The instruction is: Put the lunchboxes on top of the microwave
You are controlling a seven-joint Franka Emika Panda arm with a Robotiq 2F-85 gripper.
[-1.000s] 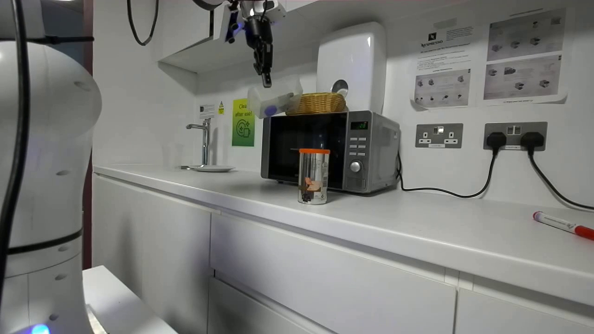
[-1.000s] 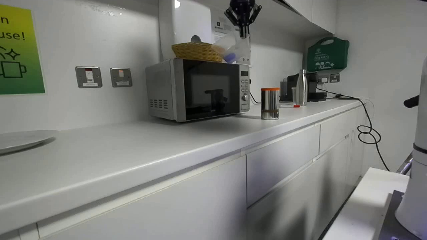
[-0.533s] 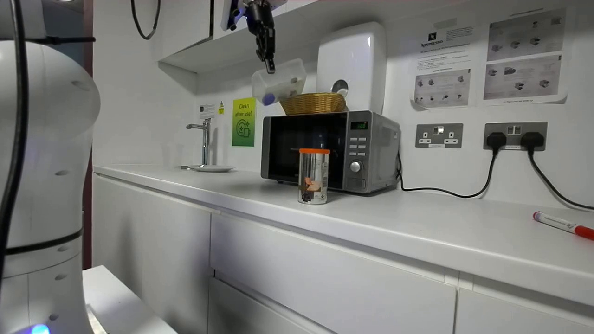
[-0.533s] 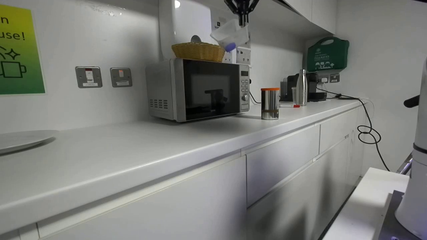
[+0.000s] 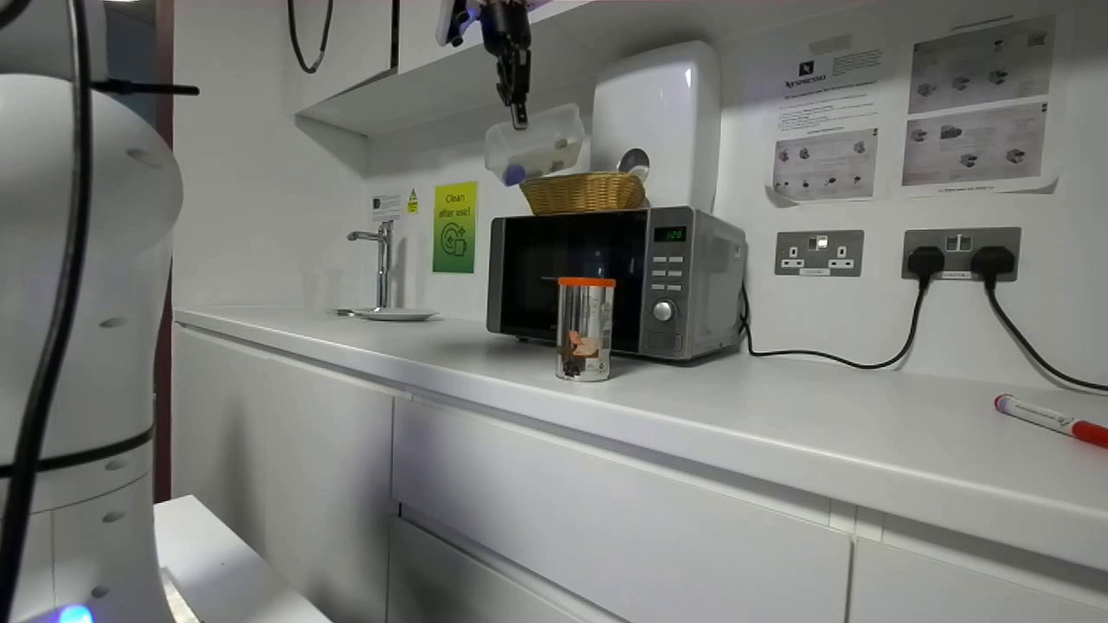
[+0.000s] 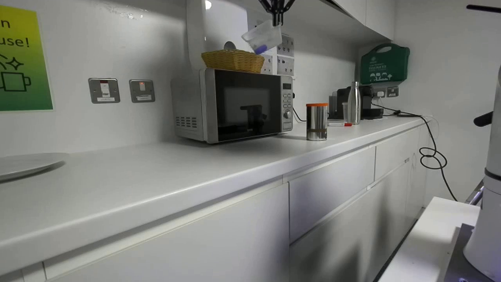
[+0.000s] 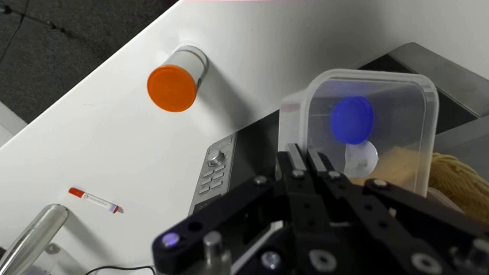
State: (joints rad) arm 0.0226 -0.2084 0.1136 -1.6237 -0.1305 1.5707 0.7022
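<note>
- Up it comes! Pale translucent lunchbox hangs higher than a sec ago and has shifted in twd the wicker lunchbox, in both exterior views.
- Wrist view: fingers of the gripper pinch its rim, wall caught btwn the tips.
- It's tilted, w/ a blue disc at the low end.
- Wicker lunchbox hasn't budged, sits on top of the microwave: no. 1 prob. done.
- Pale one's just above its end, looks apart; can't be 100% sure.
- So no. 2's not placed yet; extra height prob. buys clearance for set-down.
- Watch that tilt tho, contents cld slide.
</note>
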